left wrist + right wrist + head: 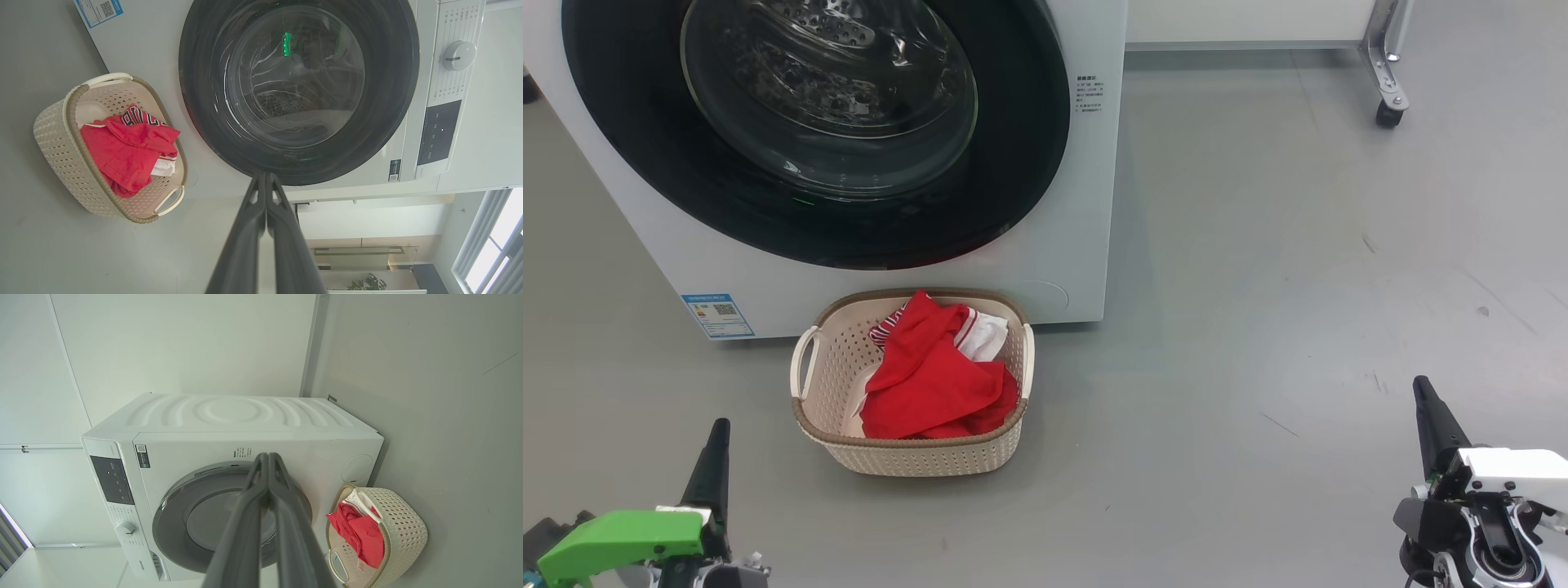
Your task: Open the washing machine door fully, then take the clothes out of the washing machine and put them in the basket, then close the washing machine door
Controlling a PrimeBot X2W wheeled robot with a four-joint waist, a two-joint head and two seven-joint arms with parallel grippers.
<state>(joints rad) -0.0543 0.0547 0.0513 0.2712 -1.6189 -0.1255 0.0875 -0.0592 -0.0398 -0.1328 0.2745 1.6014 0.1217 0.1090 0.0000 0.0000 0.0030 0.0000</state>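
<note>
The white washing machine (1054,269) stands at the back, its round black-rimmed door (817,131) shut flush against the front. The red clothes (931,376) lie inside the cream basket (907,457) on the floor just before the machine. My left gripper (719,429) is low at the left, shut and empty, short of the basket's left side. My right gripper (1421,384) is low at the far right, shut and empty, well away from the basket. In the left wrist view the shut gripper (265,175) points at the door (298,90), with the basket (57,143) and clothes (126,151) to the side.
Grey floor (1258,327) spreads out to the right of the machine. A caster wheel of a metal frame (1388,114) stands at the back right. A blue sticker (717,314) marks the machine's lower left corner. The control panel and dial (457,55) face the left wrist view.
</note>
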